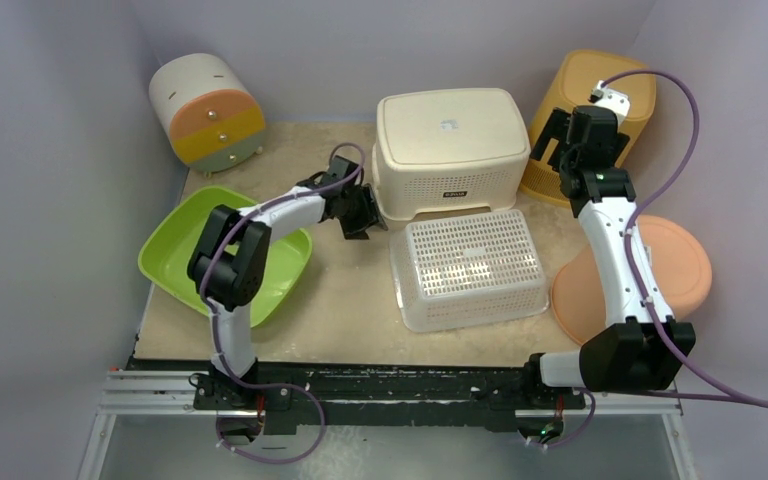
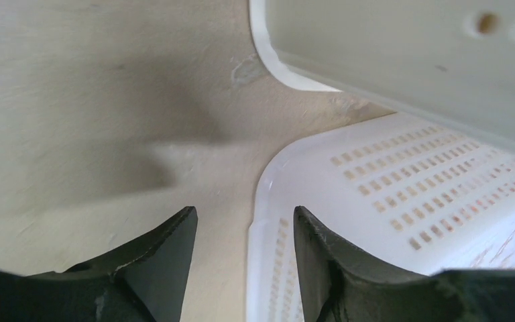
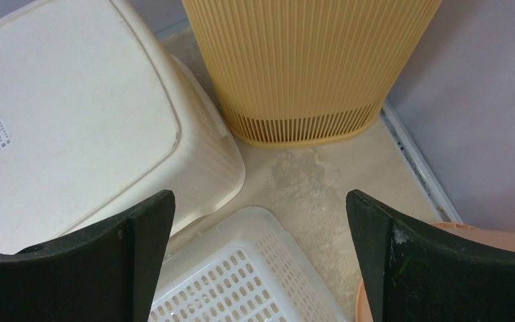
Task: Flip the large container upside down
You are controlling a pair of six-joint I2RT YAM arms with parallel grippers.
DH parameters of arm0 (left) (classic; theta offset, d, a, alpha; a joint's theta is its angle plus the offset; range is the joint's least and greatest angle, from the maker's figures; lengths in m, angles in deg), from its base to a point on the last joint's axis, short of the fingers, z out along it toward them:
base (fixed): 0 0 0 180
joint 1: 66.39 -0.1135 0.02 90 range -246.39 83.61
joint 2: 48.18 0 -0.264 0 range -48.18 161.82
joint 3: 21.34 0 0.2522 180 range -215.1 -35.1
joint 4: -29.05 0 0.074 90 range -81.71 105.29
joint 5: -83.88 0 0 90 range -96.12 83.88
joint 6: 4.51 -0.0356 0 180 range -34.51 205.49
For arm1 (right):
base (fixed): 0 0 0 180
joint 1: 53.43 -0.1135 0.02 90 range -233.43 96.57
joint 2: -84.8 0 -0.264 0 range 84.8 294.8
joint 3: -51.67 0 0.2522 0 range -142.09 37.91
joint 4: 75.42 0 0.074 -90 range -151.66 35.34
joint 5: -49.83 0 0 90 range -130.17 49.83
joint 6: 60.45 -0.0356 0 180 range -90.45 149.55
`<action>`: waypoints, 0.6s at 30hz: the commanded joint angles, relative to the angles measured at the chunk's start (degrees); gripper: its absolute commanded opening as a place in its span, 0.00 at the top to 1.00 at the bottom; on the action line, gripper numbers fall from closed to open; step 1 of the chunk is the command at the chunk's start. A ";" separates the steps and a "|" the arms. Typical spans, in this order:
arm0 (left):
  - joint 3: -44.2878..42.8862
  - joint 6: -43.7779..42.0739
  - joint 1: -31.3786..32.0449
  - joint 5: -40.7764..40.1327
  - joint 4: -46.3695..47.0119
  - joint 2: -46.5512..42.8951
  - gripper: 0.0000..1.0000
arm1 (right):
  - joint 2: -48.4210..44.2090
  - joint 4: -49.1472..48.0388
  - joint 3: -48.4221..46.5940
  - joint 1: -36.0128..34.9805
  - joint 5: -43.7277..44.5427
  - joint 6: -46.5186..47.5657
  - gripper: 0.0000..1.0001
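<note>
The big cream container (image 1: 450,135) sits bottom up on the bench (image 1: 350,290). It is just to the right of the left tool (image 1: 365,215) and just to the left of the right tool (image 1: 552,140). Both tools are spread apart and hold nothing.

- A large cream plastic container (image 1: 450,140) stands at the back centre of the beige table (image 1: 350,300), with its flat, labelled base facing up.
- A white perforated plastic basket (image 1: 470,268) lies just in front of it.
- The left gripper (image 1: 363,215) sits low beside the container's front-left corner.
- The right gripper (image 1: 552,145) hangs between the container and a ribbed yellow-orange bin (image 1: 600,95).
- A lime-green square tray (image 1: 175,250) lies at the left, partly under the left arm.
</note>
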 commanded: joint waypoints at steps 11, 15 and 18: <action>-6.31 -17.80 1.74 -33.85 -43.72 -28.09 0.53 | 0.07 -3.95 0.26 0.12 -4.17 0.80 0.03; 2.23 -17.13 1.74 -34.84 -41.03 -33.13 0.53 | 0.92 -3.82 -0.17 0.12 -4.82 0.78 0.03; 7.30 -16.62 1.74 -37.16 -38.25 -34.12 0.53 | 1.04 -3.76 -0.28 0.12 -5.66 0.48 0.02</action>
